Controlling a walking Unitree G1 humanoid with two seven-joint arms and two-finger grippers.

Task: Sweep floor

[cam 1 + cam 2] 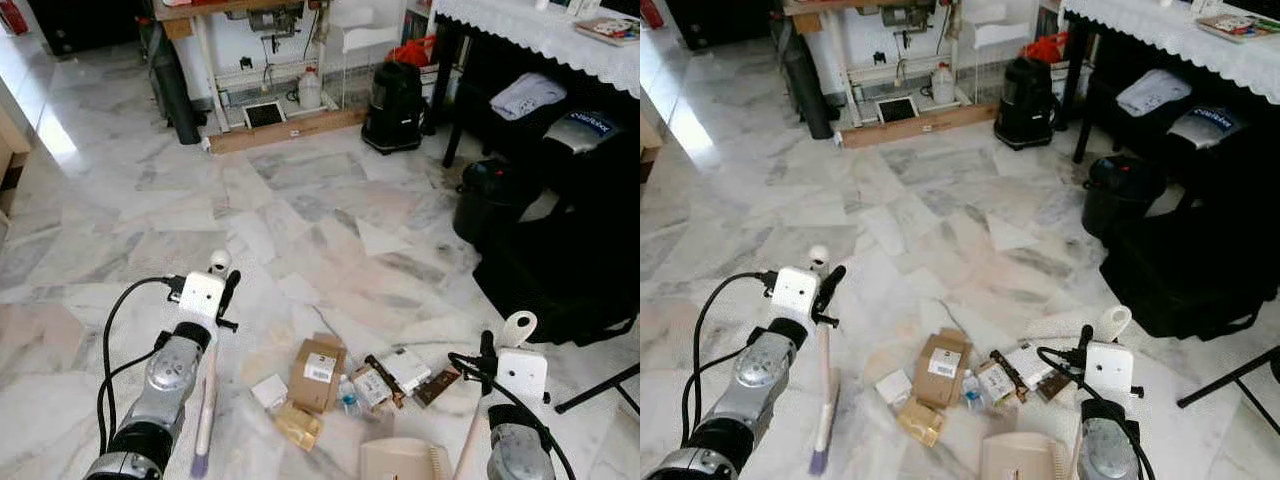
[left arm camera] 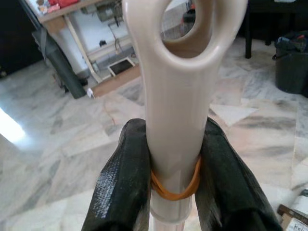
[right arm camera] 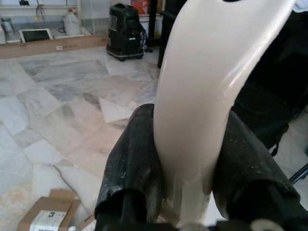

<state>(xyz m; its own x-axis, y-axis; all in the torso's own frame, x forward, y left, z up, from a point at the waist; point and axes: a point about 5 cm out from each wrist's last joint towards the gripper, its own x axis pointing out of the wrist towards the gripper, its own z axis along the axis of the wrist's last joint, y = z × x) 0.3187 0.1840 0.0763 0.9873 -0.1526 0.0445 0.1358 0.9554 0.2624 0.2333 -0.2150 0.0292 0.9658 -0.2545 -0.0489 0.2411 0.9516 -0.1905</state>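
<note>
Litter (image 1: 345, 380) lies scattered on marble floor (image 1: 150, 200).

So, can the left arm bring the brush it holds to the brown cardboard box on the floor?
Probably yes. The left gripper is shut on the cream brush handle, whose purple bristle end rests on bare marble beside the brown cardboard box, with a small white box and a tan packet between them.

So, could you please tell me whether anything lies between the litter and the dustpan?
Nothing visible does. The litter pile lies on the floor just beyond the dustpan, whose handle the right pincer holds; the left pincer holds the broom.
</note>
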